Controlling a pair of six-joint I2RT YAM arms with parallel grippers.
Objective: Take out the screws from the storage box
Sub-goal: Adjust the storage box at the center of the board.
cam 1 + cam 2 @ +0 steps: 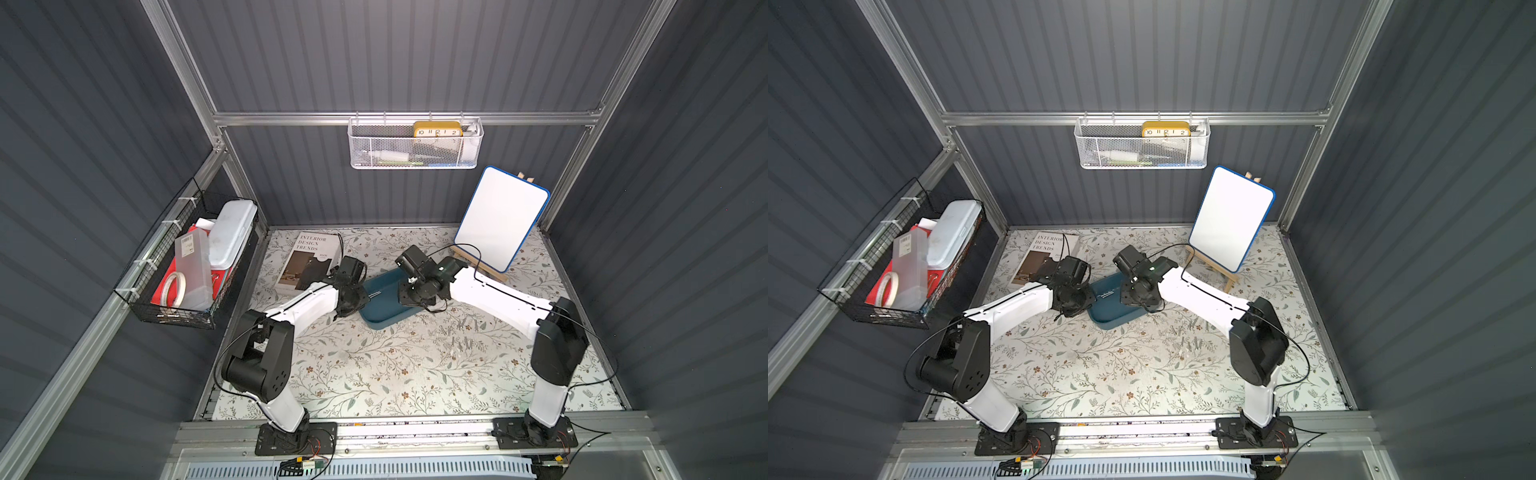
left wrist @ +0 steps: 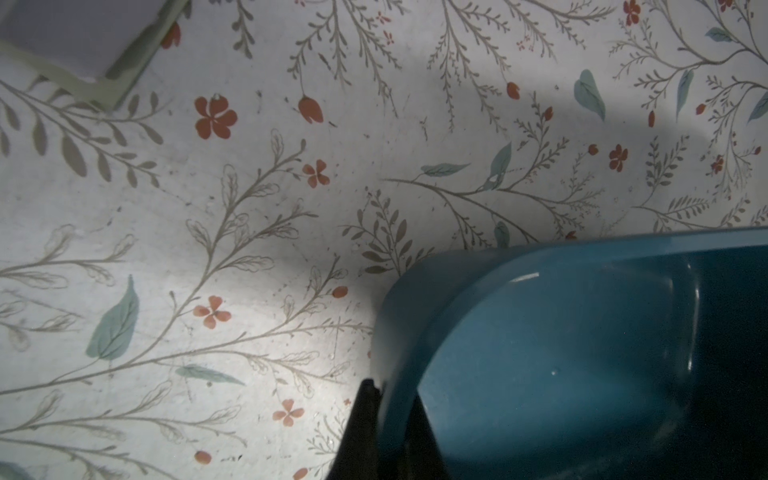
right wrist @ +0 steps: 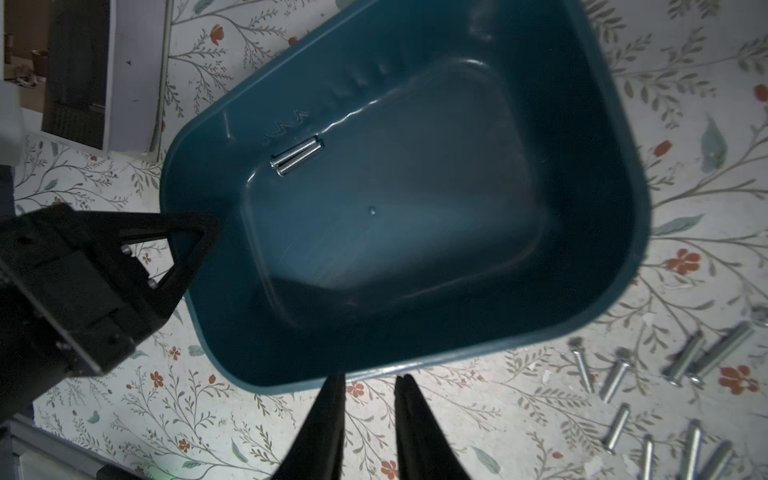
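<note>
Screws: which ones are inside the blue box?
The shiny pair lying side by side against the storage box's inner wall. All the other screws lie scattered outside it on the flowery table.

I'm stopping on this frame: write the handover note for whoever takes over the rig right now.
Left gripper: shut on the rim of the storage box.
Right gripper: open, empty, poised over the box.
Done: most screws lie loose on the table beside the box.
Left: two screws in the box, side by side against its inner wall.
</note>
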